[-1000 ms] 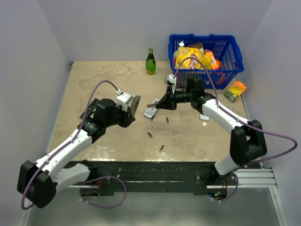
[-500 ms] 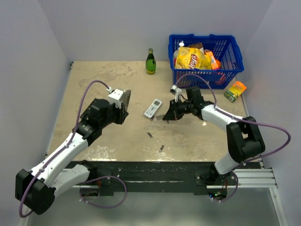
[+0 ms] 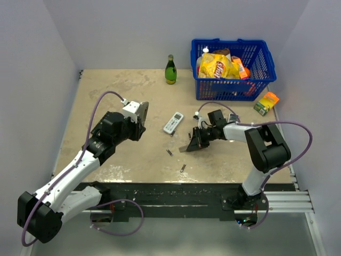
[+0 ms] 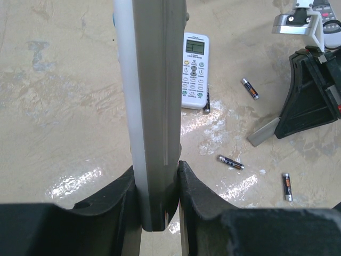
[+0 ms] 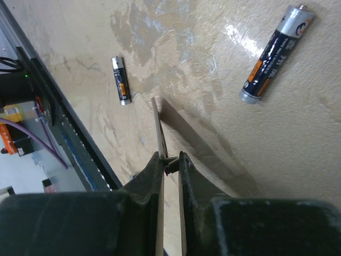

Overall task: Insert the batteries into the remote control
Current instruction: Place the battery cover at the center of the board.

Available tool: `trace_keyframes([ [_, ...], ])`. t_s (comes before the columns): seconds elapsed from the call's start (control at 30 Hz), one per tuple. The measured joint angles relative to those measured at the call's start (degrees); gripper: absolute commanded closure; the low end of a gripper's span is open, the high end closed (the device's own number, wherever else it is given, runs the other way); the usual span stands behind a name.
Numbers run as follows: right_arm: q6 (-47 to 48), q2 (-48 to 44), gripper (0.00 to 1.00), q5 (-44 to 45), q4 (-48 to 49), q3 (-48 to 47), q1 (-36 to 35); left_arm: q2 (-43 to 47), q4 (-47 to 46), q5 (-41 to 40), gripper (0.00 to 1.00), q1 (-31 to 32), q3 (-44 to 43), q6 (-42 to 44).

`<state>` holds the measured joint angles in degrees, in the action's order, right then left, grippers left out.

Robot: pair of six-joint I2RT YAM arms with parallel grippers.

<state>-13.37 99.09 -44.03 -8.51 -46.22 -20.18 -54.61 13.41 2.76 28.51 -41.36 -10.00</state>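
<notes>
My left gripper (image 4: 157, 172) (image 3: 139, 117) is shut on the remote control (image 4: 152, 80), held upright and edge-on, its grey back and white face both showing. My right gripper (image 5: 170, 160) (image 3: 192, 144) is shut on a thin grey cover plate (image 5: 159, 130) (image 4: 263, 132), with the plate's far end down at the table. Batteries lie loose on the table: one (image 5: 273, 53) to the right of the plate and one (image 5: 121, 80) to its left. The left wrist view shows four batteries (image 4: 249, 88) (image 4: 230, 162) (image 4: 286, 186). From above, four batteries show (image 3: 169, 152) (image 3: 183, 168).
A white remote (image 3: 172, 122) (image 4: 194, 70) lies face up mid-table, a small battery (image 4: 206, 101) beside it. A green bottle (image 3: 170, 70) and a blue basket (image 3: 264, 72) of snacks stand at the back. An orange-green box (image 3: 266, 103) lies at the right.
My right arm has swung down and toward the near edge, bringing the cover plate from beside the white remote down to the table. The left gripper shifted slightly left, then held still.
</notes>
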Motion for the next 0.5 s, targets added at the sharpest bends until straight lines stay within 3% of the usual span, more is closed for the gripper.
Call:
trace_keyframes([
  [0.13,-0.74,1.95,0.62,1.25,0.35,-0.7,0.0,-0.02,0.0,0.04,1.0,0.0,0.0,0.0],
  [0.17,-1.11,2.16,0.51,0.98,0.35,-0.74,0.02,-0.02,0.0,0.04,1.0,0.0,0.0,0.0],
  [0.3,-2.19,1.05,0.31,1.11,0.31,-1.64,0.0,-0.02,0.02,0.22,1.0,0.0,0.0,0.0],
  [0.43,-2.19,-1.31,0.03,4.52,-0.28,-2.34,0.24,-0.02,0.0,0.46,1.0,0.0,0.0,0.0],
  [0.5,-1.84,-3.04,0.02,8.33,-0.98,-2.62,0.28,-0.02,0.0,0.46,1.0,0.0,0.0,0.0],
])
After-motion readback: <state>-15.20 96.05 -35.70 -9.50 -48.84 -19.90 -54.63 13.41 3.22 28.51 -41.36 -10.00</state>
